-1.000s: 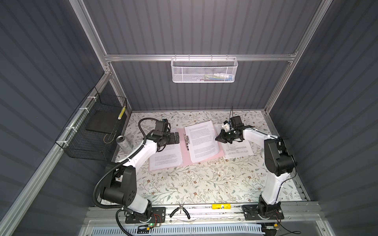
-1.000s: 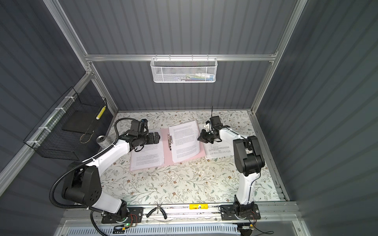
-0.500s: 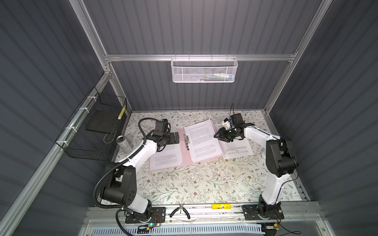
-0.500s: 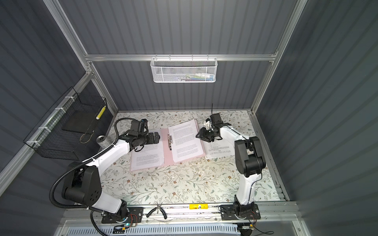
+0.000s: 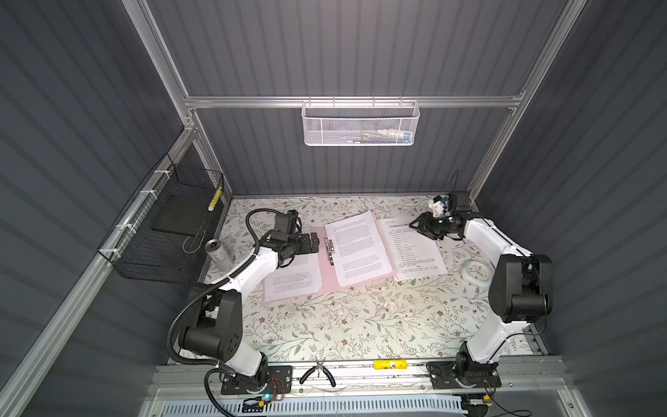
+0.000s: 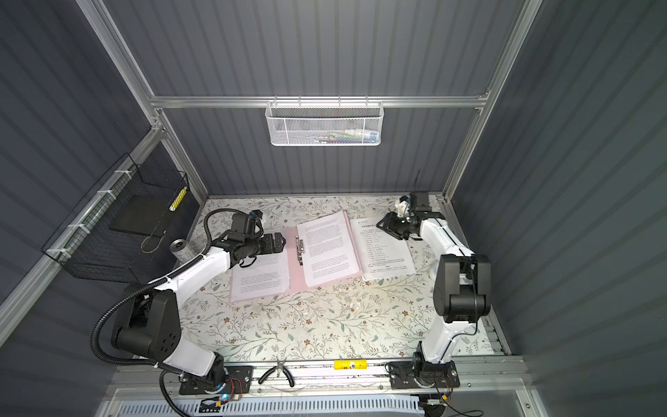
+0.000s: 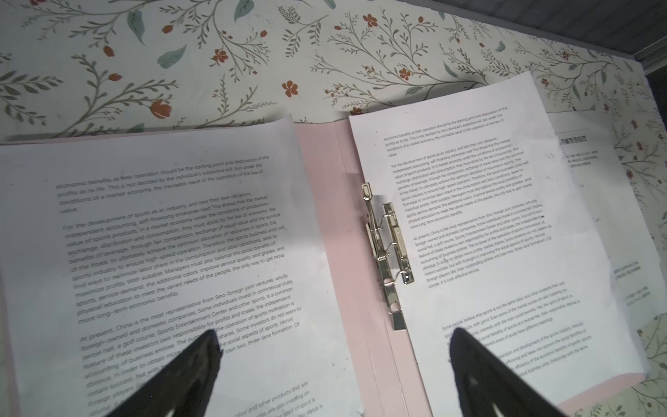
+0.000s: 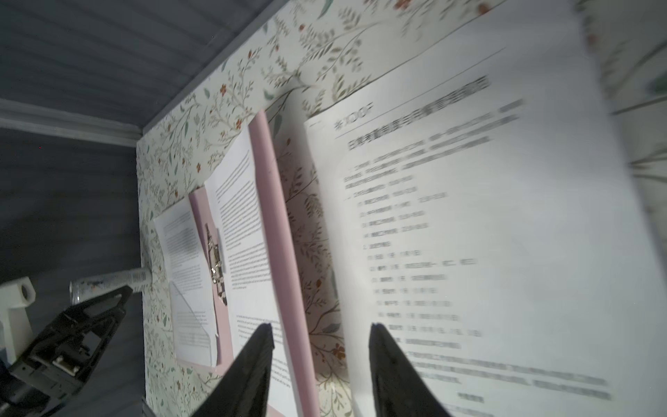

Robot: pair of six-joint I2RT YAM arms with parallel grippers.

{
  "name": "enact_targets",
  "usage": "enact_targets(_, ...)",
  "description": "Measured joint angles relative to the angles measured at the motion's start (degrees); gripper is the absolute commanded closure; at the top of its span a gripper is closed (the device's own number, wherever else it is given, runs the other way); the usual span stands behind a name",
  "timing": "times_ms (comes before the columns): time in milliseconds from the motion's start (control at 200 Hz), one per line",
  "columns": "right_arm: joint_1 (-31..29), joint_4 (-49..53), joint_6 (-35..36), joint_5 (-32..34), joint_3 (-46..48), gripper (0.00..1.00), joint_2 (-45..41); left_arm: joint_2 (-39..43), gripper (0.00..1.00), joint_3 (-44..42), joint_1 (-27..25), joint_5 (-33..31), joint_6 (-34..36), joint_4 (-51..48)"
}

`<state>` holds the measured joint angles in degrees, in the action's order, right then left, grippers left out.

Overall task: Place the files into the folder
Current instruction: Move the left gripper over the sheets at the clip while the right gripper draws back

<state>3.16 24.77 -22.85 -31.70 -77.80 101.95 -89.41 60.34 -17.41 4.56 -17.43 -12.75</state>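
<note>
Loose sheet (image 8: 487, 234) text blurred; basket (image 5: 361, 124) contents indistinct

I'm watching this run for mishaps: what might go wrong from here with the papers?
The third sheet lies flat on the cloth outside the folder; the right gripper's fingers may crumple it or slip off. The skewed sheet on the right leaf juts past the folder's far edge and could crease on closing.

The files (image 7: 173, 224) are seen as matt white paper. The folder (image 7: 332, 216) is shown as smooth pale pink; card or plastic cannot be told. Its clip (image 7: 388, 245) is made of shiny silver-toned metal. The counter (image 7: 252, 54) is covered by a matt floral-printed sheet.
</note>
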Motion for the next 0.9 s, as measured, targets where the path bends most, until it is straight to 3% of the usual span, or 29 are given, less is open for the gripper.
enact_targets(135,5.18,-1.14,-0.09,-0.48,0.0,0.55,0.09,-2.16,0.01,0.02,-0.17,2.43,-0.48,1.73)
enact_targets(450,2.32,-3.19,-0.22,-3.39,3.06,0.57,2.71,-8.72,0.01,2.14,-3.91,4.57,-1.95,4.02)
enact_targets(660,6.78,-3.91,0.02,-4.35,3.39,0.55,2.97,-12.33,0.0,6.54,-7.54,4.85,-2.36,4.66)
enact_targets(901,12.52,3.08,4.28,-6.75,-8.41,0.52,14.29,-12.74,0.01,9.18,-9.51,6.23,-2.32,4.61)
